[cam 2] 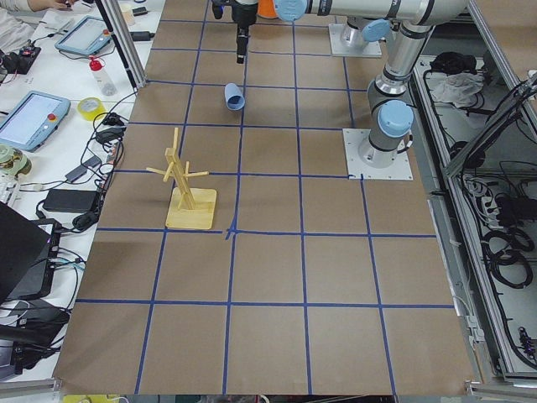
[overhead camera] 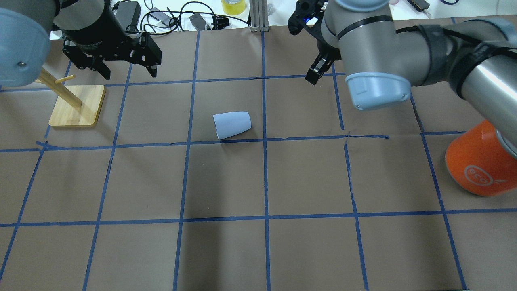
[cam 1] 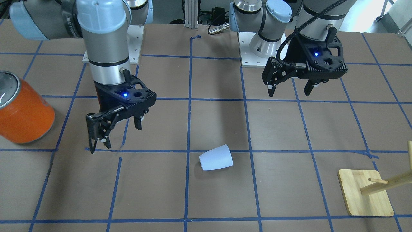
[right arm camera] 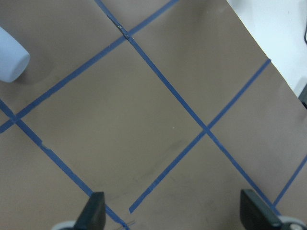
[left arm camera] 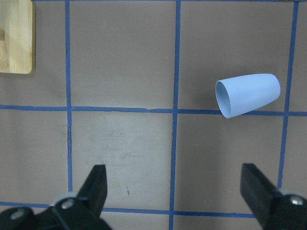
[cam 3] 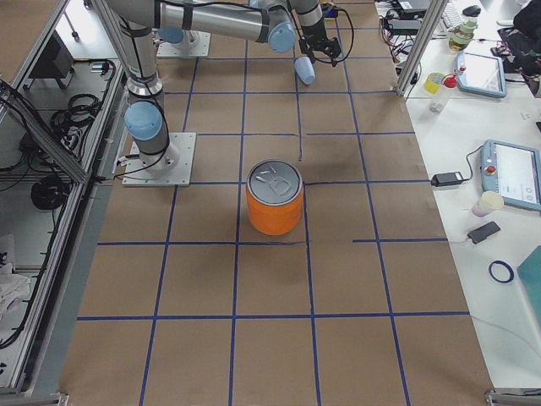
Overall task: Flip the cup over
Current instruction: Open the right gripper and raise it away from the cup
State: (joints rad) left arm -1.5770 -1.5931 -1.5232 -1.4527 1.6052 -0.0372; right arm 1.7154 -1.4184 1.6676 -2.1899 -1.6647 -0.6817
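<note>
1. Front view: the cup point(cam 1: 216, 158) lies on its side on the table point(cam 1: 283, 196). It is pale blue-white, smooth and tapered, with its wide end toward the robot's left. The right gripper point(cam 1: 116, 135) hangs at about the cup's 9 o'clock, jaws spread wide and empty. The left gripper point(cam 1: 291, 89) hangs between 1 and 2 o'clock, also spread and empty. Neither touches the cup.
2. Overhead view: the cup rests near the table's middle, just beside a blue tape line point(overhead camera: 307, 138). A wooden stand point(overhead camera: 76, 107) sits at its 9 o'clock and an orange can point(overhead camera: 480, 165) at 3 o'clock, both well apart from it.
3. Left side view: the cup's darker blue inside faces this camera.
4. Right side view: the can stands in the foreground, with the cup far beyond it at 12 o'clock.
5. Left wrist view: the cup shows at 2 o'clock, its mouth turned to 9 o'clock. The jaws stand wide, with bare table between them.
6. Right wrist view: only the cup's narrow closed end shows, at the 10 o'clock edge. The jaws are wide apart and hold nothing.
</note>
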